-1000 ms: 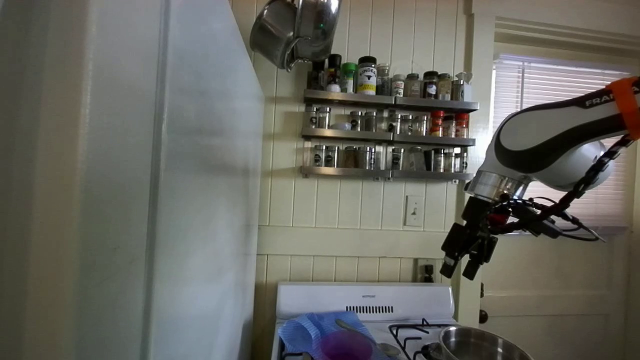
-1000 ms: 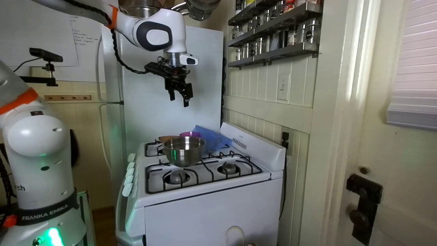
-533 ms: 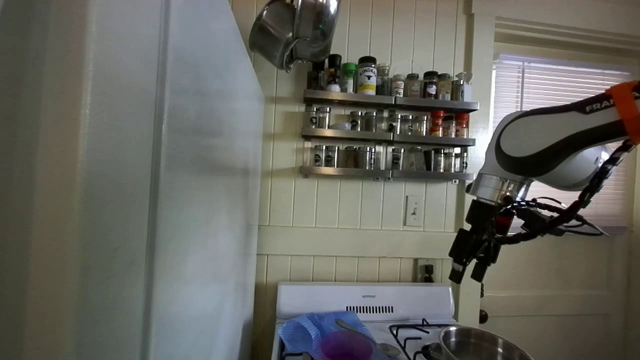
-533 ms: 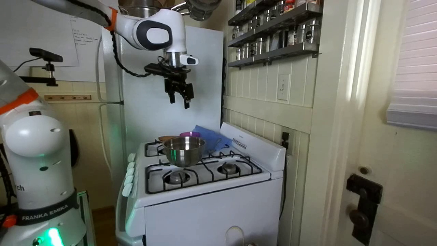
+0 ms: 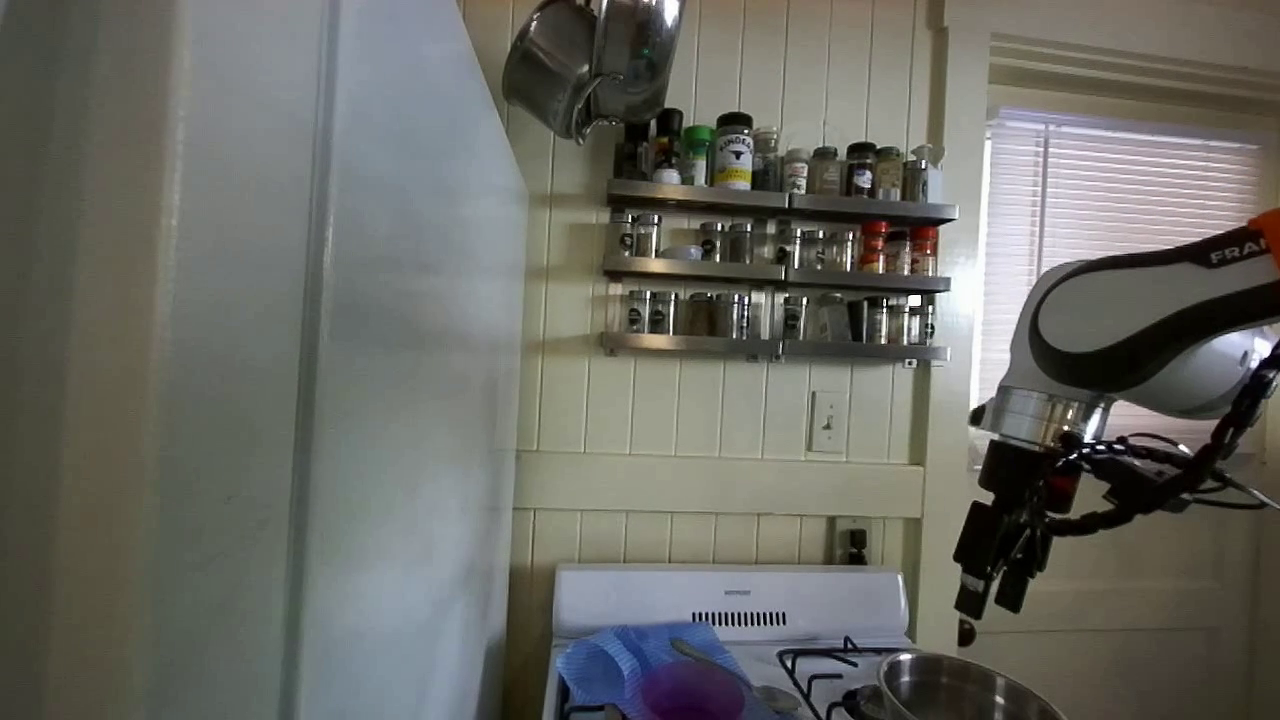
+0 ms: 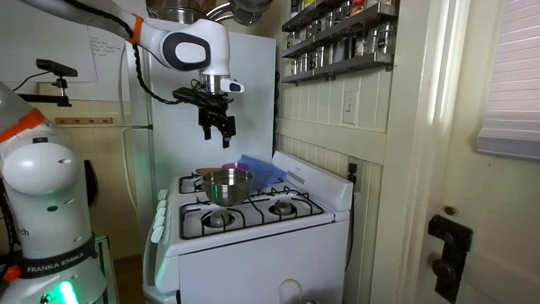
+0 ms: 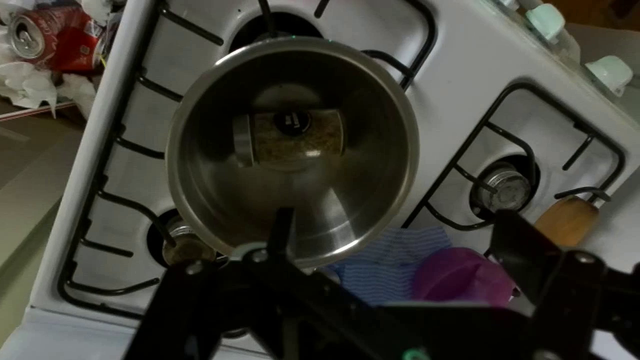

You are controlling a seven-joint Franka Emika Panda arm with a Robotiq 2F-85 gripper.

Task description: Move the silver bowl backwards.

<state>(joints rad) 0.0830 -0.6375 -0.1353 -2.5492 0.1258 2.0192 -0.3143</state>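
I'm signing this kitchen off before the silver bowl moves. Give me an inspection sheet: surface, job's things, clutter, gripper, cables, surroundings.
Surface: white gas stove, black grates fitted.
Job's things: silver bowl upright on the grates, spice jar lying on its side inside.
Clutter: purple bowl, blue striped cloth and spoon on the stove; red soda can past its edge.
Gripper: open, above the silver bowl, holding nothing.
Cables: black cable loops along the robot arm, clear of the silver bowl.
Surroundings: refrigerator and door either side of the stove, spice shelves above.

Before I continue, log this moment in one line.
silver bowl: on stove | jar: lying inside bowl | jaws: open, higher than bowl, not touching
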